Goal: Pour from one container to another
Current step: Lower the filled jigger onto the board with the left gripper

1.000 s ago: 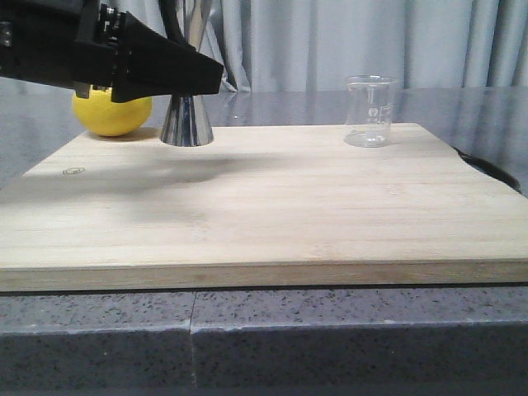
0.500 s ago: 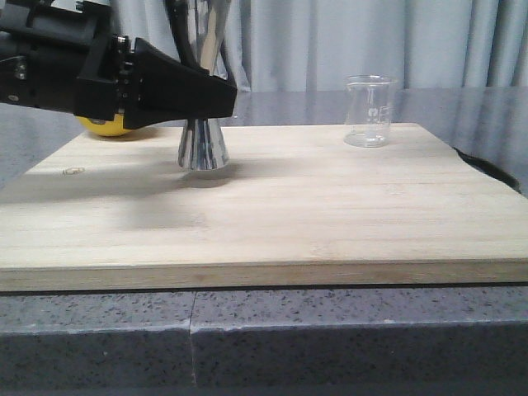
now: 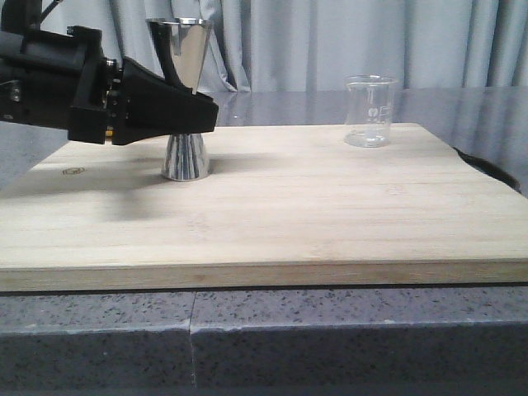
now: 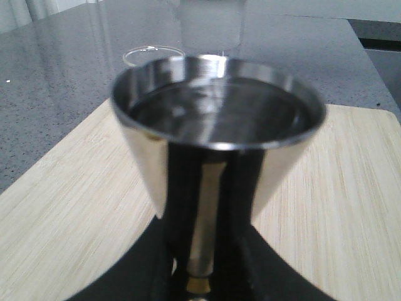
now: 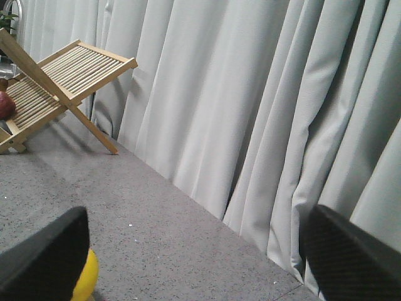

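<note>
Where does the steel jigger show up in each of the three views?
Front view: steel jigger stands left of centre on the wooden board, at the left gripper.
Left wrist view: jigger fills the centre.
Right wrist view: not in it.
Shared landmark: the glass beaker, behind the jigger's rim in the wrist view.

A mirror-bright silver finish is observed on the hourglass-shaped steel jigger (image 3: pixel 185 99). Faint white markings are noted on the clear glass beaker (image 3: pixel 370 110). Pale, straight-grained wood is recorded for the rectangular board (image 3: pixel 313 206); speckled grey for the stone countertop (image 3: pixel 330 338).
</note>
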`<act>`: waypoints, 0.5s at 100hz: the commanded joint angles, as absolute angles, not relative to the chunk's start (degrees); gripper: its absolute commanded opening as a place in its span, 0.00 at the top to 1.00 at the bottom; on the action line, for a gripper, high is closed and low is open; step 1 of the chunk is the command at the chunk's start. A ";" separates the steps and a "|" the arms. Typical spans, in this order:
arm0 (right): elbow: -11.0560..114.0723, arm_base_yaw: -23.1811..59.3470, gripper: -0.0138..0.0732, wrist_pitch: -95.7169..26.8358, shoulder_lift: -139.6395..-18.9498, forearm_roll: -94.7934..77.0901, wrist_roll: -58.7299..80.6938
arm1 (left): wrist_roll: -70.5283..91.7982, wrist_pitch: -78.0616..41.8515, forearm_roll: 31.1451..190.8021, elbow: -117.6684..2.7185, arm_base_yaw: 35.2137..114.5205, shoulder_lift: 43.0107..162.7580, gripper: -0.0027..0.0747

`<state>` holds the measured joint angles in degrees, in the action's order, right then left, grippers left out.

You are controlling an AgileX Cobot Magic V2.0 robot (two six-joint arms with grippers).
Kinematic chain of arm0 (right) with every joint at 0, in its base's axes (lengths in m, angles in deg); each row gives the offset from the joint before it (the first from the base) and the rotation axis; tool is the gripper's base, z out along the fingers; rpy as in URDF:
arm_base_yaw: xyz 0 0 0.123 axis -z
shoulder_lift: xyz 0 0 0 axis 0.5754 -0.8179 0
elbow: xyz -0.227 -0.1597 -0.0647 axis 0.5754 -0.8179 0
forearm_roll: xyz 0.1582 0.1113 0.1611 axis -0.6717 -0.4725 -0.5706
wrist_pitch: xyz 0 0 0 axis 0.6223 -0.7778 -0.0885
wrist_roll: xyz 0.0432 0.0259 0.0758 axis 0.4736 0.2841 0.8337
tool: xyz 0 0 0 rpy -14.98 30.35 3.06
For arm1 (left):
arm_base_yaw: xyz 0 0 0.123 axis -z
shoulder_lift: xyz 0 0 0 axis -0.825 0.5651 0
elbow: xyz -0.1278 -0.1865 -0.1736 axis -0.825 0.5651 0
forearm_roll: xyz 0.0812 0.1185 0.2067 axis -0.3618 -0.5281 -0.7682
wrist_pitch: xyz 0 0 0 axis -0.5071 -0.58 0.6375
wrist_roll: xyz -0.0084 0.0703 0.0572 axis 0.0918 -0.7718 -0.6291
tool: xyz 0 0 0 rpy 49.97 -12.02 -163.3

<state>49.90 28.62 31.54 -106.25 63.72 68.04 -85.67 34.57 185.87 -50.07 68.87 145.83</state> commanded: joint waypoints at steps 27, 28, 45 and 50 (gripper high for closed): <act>51.62 28.66 0.11 34.41 -103.69 61.32 67.92 | -85.83 42.17 190.80 -51.63 68.78 143.50 0.99; 51.62 28.66 0.11 34.41 -103.69 61.32 67.92 | -85.83 42.17 190.80 -51.63 68.78 143.50 0.99; 51.62 28.66 0.11 34.52 -103.69 61.32 67.92 | -85.83 41.95 190.80 -51.63 68.78 143.50 0.99; 51.62 28.66 0.11 34.52 -103.69 61.32 67.92 | -85.83 41.95 190.80 -51.63 68.78 143.50 0.99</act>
